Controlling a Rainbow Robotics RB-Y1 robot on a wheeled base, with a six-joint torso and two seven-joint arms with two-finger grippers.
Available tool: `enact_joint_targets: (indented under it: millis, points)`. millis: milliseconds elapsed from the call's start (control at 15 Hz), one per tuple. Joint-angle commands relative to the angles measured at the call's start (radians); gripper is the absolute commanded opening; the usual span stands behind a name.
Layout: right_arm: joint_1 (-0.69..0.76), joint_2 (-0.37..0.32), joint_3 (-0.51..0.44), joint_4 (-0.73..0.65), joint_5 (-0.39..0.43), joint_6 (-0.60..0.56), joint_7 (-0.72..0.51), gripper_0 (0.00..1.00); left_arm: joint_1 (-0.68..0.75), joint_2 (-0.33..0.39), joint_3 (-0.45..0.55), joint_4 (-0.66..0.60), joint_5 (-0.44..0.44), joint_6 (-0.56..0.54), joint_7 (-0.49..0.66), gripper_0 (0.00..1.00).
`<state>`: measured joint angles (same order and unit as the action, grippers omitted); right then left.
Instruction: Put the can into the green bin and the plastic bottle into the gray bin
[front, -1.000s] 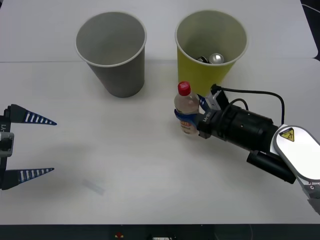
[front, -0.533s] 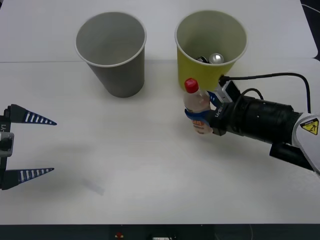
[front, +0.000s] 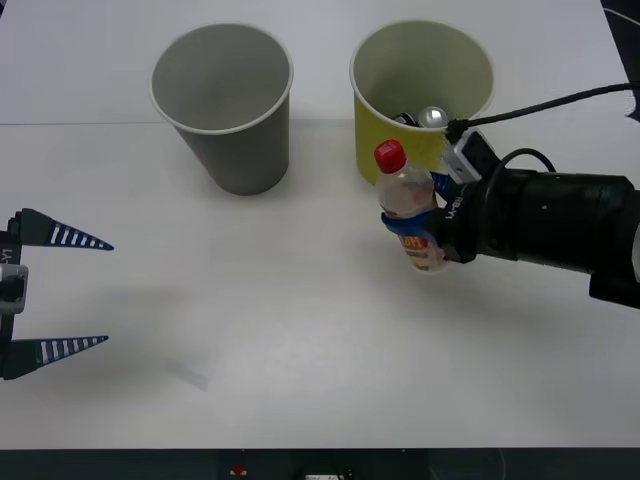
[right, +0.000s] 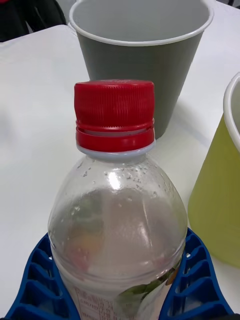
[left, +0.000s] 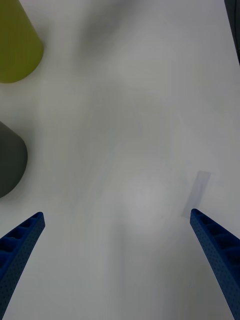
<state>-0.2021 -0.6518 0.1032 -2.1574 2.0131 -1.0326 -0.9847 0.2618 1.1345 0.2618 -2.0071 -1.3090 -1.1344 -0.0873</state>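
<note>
Over the last second the right gripper, its blue ribbed fingers clamped on the small clear plastic bottle with the red cap, has carried that bottle up off the white table and away toward the robot's right. A second ago the bottle was already held upright in the gripper, lower down; now it hangs clear of the surface and leans (cap tipped away from the gripper's wrist). The black forearm behind the gripper has swung from a slant to nearly level. The cap has climbed up the front wall of the large yellow-green tapered bin just beyond the gripper.
</note>
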Motion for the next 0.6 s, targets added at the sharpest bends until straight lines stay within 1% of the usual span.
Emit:
enact_joint_targets:
  millis: [67, 133, 200, 600]
  points:
    - [-0.028, -0.062, 0.006, -0.048, 0.003, -0.018, -0.094, 0.0, 0.0, 0.0, 0.0, 0.0, 0.0, 0.0, 0.0, 1.0]
    - [-0.043, -0.078, 0.012, -0.056, 0.0, -0.02, -0.127, 0.0, 0.0, 0.0, 0.0, 0.0, 0.0, 0.0, 0.0, 1.0]
    - [-0.065, -0.088, 0.013, -0.065, 0.0, -0.047, -0.158, 0.0, 0.0, 0.0, 0.0, 0.0, 0.0, 0.0, 0.0, 1.0]
    - [-0.26, -0.088, 0.012, -0.081, 0.001, -0.212, -0.316, 0.0, 0.0, 0.0, 0.0, 0.0, 0.0, 0.0, 0.0, 1.0]
